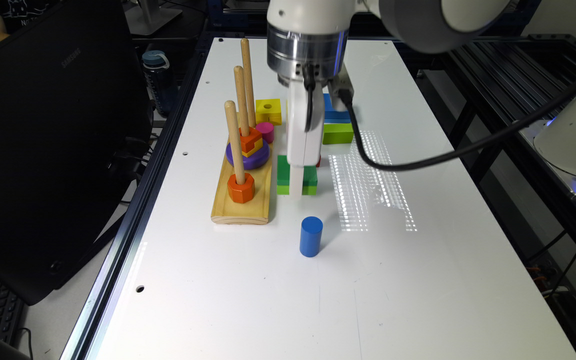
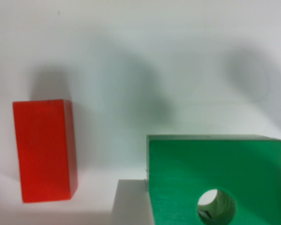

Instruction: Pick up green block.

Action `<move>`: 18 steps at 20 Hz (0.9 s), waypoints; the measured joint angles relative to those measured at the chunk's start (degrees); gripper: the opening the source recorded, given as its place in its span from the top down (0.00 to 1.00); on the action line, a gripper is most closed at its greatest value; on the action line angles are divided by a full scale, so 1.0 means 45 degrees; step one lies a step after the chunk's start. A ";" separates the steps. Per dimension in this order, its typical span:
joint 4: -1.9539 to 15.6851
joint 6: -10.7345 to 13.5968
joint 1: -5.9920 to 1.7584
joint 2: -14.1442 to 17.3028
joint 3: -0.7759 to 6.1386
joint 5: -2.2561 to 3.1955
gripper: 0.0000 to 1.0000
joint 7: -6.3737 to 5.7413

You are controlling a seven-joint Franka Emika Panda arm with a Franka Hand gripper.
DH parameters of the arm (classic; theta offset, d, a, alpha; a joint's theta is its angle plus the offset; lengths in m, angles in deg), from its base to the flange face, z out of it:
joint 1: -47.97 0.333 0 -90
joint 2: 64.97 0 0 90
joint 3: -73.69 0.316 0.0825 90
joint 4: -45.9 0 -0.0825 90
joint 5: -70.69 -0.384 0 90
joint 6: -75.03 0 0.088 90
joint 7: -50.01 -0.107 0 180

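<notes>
Tool [image 1: 296, 192] — grip state unclear — at flat, square, round-holed green block [image 2: 215, 180].

Exterior view bright and sharp; a dotted grid of glare lies on the white table [image 1: 418, 280]. Wrist view soft-focused, with diffuse grey shadows behind the red block [image 2: 44, 150] and green block [image 2: 215, 168].

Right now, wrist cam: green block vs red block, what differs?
The green block is wider and square-ish with a round hole through its top; the red block is a narrower, solid rectangle with no hole. The green block's edge sits next to a pale gripper finger; the red block stands apart. Only the red block lies flat on the white table.
</notes>
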 joint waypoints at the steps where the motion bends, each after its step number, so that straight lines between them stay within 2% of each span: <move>1: -0.0002 0.0064 0.0000 -0.0061 0.0006 -0.0019 1.00 0.0000; 6: -0.0005 0.0201 -0.0002 -0.0265 0.0017 -0.0069 1.00 0.0001; 12: -0.0023 0.1233 0.0001 -0.1304 0.0096 -0.0319 1.00 0.0026; 18: 0.0016 0.1404 -0.0008 -0.1542 0.0110 -0.0364 1.00 0.0029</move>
